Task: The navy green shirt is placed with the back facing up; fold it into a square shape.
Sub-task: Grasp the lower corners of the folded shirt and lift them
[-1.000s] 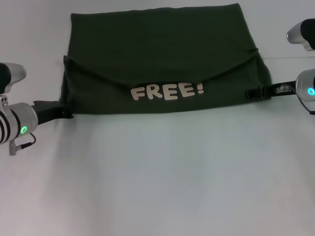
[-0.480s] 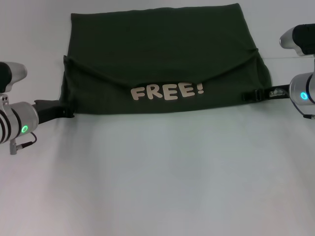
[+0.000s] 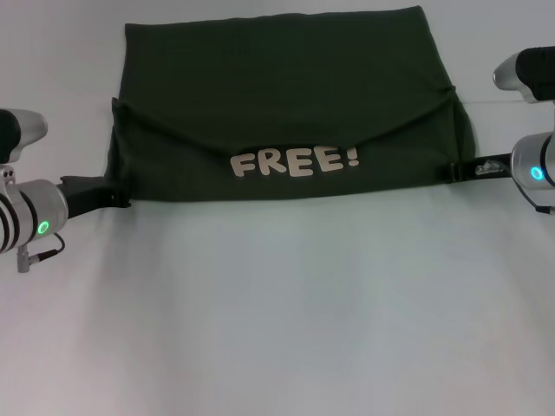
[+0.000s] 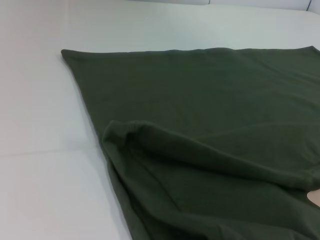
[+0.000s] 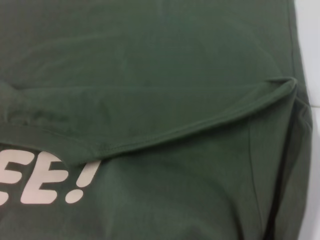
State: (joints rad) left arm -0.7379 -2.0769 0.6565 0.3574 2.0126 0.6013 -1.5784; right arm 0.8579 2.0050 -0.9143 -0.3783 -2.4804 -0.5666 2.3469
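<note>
Olive-green cloth fills the far half of the white table (image 3: 277,329), and the one change is on the right: the right gripper (image 3: 464,170) has slid outward toward 3 o'clock, still over the shirt's edge it reached over a second ago, and now its dark tip sits just at the hem. Whether its fingers are parted or closed, I cannot tell. Over at 9 o'clock the left gripper (image 3: 111,198) hasn't budged, its dark tip touching the lower left corner of the cloth; its fingers I cannot make out either, nor whether it has hold of anything.

Now the navy green shirt (image 3: 286,104) itself: it lies flat, wide across the table toward 12 o'clock, with its near part folded up so the cream "FREE!" lettering (image 3: 295,161) shows along the near edge. Above the letters a hem sags in a shallow curve from side to side. The left wrist view shows a rumpled ridge near the corner; the right wrist view shows that curved hem and the last letters close up.
</note>
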